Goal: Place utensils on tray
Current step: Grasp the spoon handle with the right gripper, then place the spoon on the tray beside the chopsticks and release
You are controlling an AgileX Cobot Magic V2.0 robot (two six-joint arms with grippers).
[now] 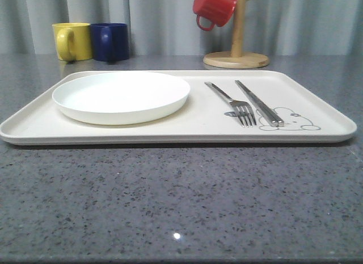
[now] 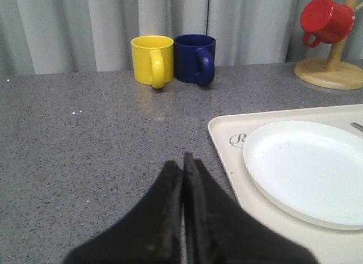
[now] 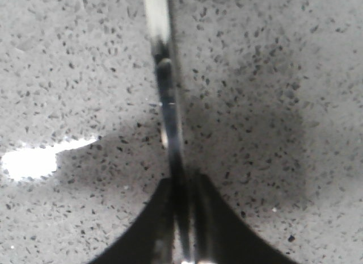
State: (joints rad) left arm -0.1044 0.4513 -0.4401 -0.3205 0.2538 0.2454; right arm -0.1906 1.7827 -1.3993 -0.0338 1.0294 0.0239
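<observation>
The cream tray [image 1: 317,108] lies across the grey table. A white plate [image 1: 121,95] rests on its left half. A silver fork [image 1: 232,102] and a knife [image 1: 258,102] lie side by side on its right half, over the bear drawing. My left gripper [image 2: 183,162] is shut with nothing in it, low over the table just beside the tray [image 2: 227,145] and the plate [image 2: 309,170]. My right gripper [image 3: 182,181] is shut on a slim shiny handle, the spoon [image 3: 167,99], close above bare speckled tabletop. The spoon's bowl is out of view.
A yellow mug [image 1: 72,41] and a blue mug [image 1: 110,41] stand behind the tray at the back left. A red mug [image 1: 214,8] hangs on the wooden stand [image 1: 236,59] at the back right. A curtain closes the far side.
</observation>
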